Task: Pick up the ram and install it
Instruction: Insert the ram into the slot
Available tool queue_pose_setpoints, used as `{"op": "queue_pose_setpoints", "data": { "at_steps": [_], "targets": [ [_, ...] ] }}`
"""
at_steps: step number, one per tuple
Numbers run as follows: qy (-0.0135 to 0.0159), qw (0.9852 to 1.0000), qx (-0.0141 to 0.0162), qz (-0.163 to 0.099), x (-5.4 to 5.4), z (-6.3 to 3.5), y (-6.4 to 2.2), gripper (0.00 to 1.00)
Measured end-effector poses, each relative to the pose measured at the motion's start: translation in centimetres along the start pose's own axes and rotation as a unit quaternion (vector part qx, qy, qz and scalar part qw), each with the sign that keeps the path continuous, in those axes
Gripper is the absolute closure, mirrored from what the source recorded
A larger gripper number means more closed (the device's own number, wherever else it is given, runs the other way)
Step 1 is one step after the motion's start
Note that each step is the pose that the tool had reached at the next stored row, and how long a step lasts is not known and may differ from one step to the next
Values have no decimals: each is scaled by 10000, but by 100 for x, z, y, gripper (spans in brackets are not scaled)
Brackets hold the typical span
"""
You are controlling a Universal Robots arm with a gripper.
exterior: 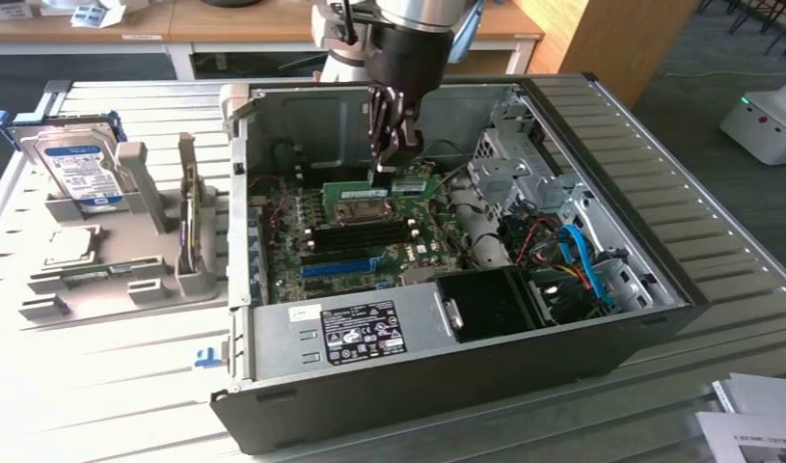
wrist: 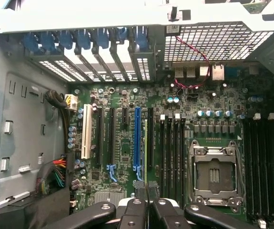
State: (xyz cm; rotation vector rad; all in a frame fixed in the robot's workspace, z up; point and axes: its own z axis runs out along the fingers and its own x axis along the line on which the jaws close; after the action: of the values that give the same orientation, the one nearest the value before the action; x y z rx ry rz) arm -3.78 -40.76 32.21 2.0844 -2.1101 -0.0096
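Clamped tight in the one gripper (exterior: 395,166): one ram (exterior: 354,187), hanging just below it, above the board (wrist: 125,157). Directly underneath, four black memory slots (wrist: 170,152) and one blue slot (wrist: 137,138). Possible to miss the slot or come down tilted, then bend the stick or scrape the board. Farther out, one empty processor socket (wrist: 214,174), then four more black slots (wrist: 260,162).
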Motion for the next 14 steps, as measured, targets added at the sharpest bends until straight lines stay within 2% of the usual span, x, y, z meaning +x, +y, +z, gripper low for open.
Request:
{"op": "queue_pose_setpoints", "data": {
  "at_steps": [14],
  "targets": [
    [5, 10000, 2, 1, -8, 65, -8, 88]
  ]
}}
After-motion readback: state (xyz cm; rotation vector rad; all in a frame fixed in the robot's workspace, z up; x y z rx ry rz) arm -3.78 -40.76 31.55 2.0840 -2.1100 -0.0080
